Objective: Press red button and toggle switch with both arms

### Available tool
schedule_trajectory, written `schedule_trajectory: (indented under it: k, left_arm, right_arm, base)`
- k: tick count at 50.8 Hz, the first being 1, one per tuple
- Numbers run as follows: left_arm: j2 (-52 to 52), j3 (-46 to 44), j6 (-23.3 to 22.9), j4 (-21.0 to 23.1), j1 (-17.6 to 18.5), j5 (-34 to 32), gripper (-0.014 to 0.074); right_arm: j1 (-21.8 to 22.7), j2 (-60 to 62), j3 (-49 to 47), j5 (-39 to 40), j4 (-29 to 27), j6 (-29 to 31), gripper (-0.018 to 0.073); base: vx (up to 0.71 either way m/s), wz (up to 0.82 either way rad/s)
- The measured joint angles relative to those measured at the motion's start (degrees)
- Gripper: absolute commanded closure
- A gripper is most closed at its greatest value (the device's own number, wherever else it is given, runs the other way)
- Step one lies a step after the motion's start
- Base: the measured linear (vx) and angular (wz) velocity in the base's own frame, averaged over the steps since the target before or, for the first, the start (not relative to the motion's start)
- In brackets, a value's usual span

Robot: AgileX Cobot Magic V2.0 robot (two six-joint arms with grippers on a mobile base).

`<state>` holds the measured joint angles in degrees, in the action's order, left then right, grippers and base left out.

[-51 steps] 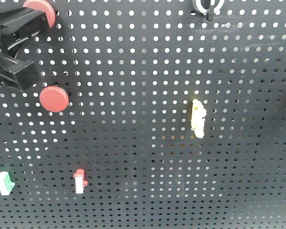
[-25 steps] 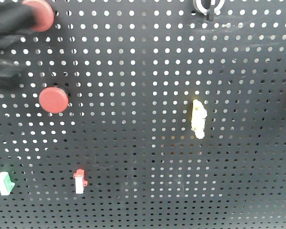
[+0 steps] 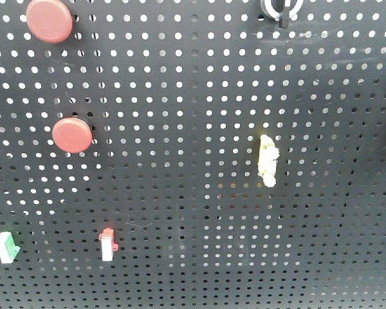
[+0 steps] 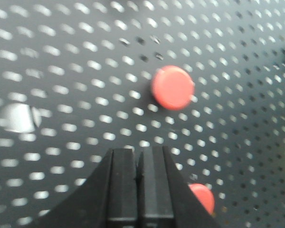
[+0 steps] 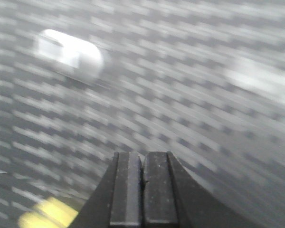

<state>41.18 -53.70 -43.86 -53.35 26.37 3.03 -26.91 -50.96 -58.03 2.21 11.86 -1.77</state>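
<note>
Left gripper [image 4: 138, 156], fingers pressed together on nothing, points at the pegboard [image 4: 237, 118] with the red button [image 4: 173, 87] just beyond its tip and slightly to the right, untouched; a closed tip probably serves as a blunt pusher. Right gripper [image 5: 143, 159] is likewise closed and empty, its view blurred, so the toggle switch cannot be identified there; neither arm shows in the front view.

Black pegboard [image 3: 180, 96], yellow fitting [image 3: 267, 161]
</note>
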Motion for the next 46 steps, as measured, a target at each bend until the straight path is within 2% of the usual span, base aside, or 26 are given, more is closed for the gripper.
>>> schedule_trajectory:
  k: [2, 3, 11, 20, 34, 46]
  left_arm:
    - [-0.13, 0.0, 0.0, 0.04, 0.0, 0.22, 0.0596]
    - [-0.27, 0.0, 0.0, 0.04, 0.0, 0.54, 0.0596]
    - [-0.37, 0.0, 0.0, 0.13, 0.0, 0.94, 0.0596]
    - [-0.37, 0.0, 0.0, 0.2, 0.0, 0.99, 0.0596]
    - [-0.37, 0.0, 0.0, 0.2, 0.0, 0.99, 0.0596]
    - [-0.37, 0.0, 0.0, 0.2, 0.0, 0.99, 0.0596]
  right_arm:
    - [-2.07, -1.92, -1.8, 0.0, 0.01, 0.41, 0.0559]
    - [-7.47, -7.2, -6.85, 0.0, 0.12, 0.89, 0.0559]
    - [-11.33, -12.52, -11.84, 0.0, 0.12, 0.95, 0.0559]
    - [-11.52, -16.34, -16.04, -0.76, 0.12, 0.97, 0.0559]
    - [-6.62, -17.02, -19.58, -5.48, -0.39, 0.34, 0.0559]
    - [-5.57, -16.43, -19.68, -6.72, -0.56, -0.16, 0.0559]
  base:
    - [0.0, 0.0]
    - [0.0, 0.0]
    - [0.0, 0.0]
    - [0.0, 0.0]
    - [0.0, 0.0]
    - [0.0, 0.0]
